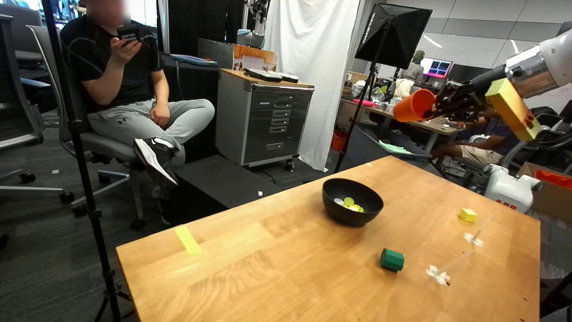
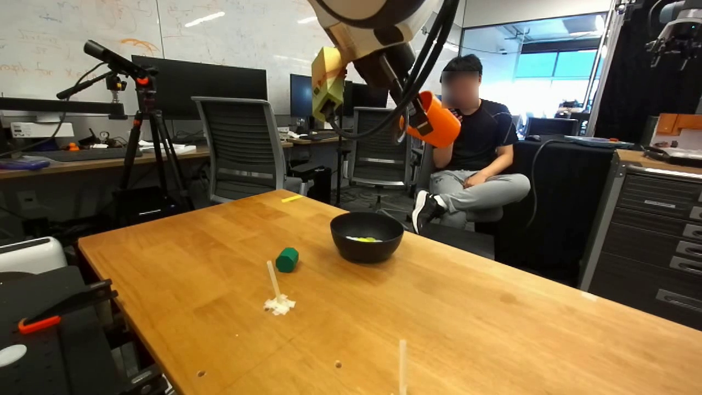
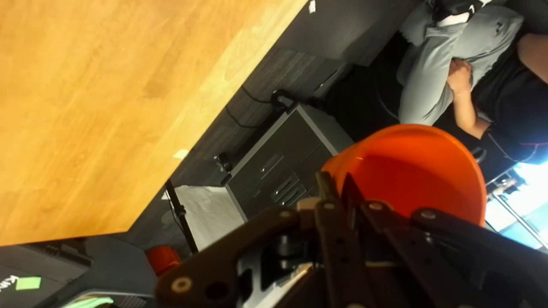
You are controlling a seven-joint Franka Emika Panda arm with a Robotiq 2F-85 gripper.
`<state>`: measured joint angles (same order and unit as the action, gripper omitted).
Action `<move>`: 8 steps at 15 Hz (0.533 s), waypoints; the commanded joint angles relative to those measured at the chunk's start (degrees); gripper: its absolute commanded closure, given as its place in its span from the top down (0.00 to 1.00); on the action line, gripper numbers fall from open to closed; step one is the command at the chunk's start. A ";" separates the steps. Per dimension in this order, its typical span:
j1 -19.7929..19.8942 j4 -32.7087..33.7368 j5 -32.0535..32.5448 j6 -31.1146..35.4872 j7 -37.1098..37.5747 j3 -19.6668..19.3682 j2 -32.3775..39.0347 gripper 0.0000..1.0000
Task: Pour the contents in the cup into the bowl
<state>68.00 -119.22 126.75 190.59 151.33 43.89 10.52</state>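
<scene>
The orange-red cup (image 1: 405, 110) is held in the air, tilted on its side, well above the table. It also shows in an exterior view (image 2: 443, 130) and the wrist view (image 3: 411, 179). My gripper (image 1: 434, 110) is shut on the cup's wall at the rim, one finger inside and one outside; the fingers also show in the wrist view (image 3: 340, 190). No bits show in the visible part of the cup's inside. The black bowl (image 1: 346, 218) stands upright on the table, also in an exterior view (image 2: 366, 253). Pale yellowish-green bits, the contents (image 1: 350, 203), lie in the bowl.
A green block (image 1: 392, 260) lies near the bowl on the wooden table (image 1: 277, 268). A small yellow cube (image 1: 468, 215) is near the table's edge. Thin clear sticks stand in white tape (image 1: 438, 274), also in an exterior view (image 2: 279, 304). A person (image 2: 477, 142) sits beyond the table.
</scene>
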 commanded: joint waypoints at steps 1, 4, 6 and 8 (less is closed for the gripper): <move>-7.45 -7.70 -10.07 7.31 -8.77 -14.40 -6.57 0.02; -14.47 -7.26 9.30 7.85 9.47 -21.83 -5.15 0.02; -20.45 -9.79 9.20 9.18 5.68 -31.50 -4.62 0.02; -28.36 -8.40 15.32 9.63 9.77 -40.09 -2.28 0.02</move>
<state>49.49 -127.79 136.09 198.44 155.17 15.00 7.67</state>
